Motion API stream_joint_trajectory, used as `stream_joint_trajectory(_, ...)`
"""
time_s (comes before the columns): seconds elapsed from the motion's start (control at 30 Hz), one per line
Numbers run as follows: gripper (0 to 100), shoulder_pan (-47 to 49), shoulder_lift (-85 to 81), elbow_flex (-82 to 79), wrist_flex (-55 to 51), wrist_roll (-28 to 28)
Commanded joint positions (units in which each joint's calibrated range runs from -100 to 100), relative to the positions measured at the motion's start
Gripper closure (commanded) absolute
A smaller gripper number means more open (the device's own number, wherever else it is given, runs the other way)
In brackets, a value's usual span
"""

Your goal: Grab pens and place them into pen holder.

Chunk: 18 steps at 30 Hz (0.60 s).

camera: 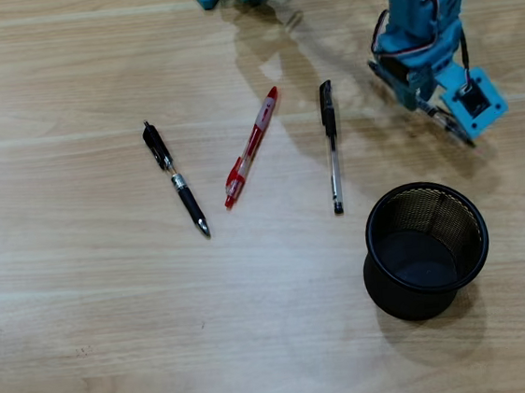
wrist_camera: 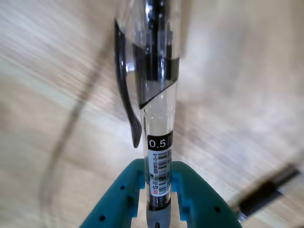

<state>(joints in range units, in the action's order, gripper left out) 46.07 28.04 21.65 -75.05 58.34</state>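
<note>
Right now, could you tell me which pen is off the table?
The clear pen with the black clip, clamped between the teal jaws; the other three pens lie flat.

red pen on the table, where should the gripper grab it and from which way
Take the red pen at mid-barrel, coming straight down from above. In the overhead view it lies flat and diagonal, tip toward upper right, so the jaws should turn to close across that slant. Bare table on both sides leaves room. The gripper is shut on the clear clicker pen, so that likely goes into the pen holder first.
</note>
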Motion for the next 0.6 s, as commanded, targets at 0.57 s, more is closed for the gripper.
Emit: stream_joint_trajectory(0.57, 98, -13.7, -13.1, 25.4, 10.9, -5.8)
